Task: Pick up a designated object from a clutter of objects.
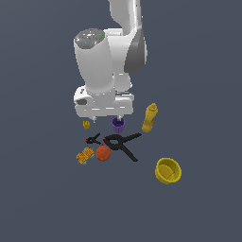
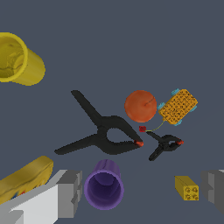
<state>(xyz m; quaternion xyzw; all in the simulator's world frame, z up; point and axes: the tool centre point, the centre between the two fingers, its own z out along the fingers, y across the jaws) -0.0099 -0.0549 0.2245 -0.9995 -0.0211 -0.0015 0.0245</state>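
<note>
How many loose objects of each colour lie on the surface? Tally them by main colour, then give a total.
Yellow: 4 – bottle, bowl, patterned box, tiny brick
Black: 2 – large clamp, small clamp
Orange: 1 – ball
Purple: 1 – cup
Total: 8

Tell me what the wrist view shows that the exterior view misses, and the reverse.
Only the wrist view shows the yellow brick's round studs and the open gripper's grey fingers set wide apart. Only the exterior view shows the white arm above the clutter and the whole yellow bottle. Both show the large black clamp, small clamp, orange ball, patterned box and yellow bowl.
</note>
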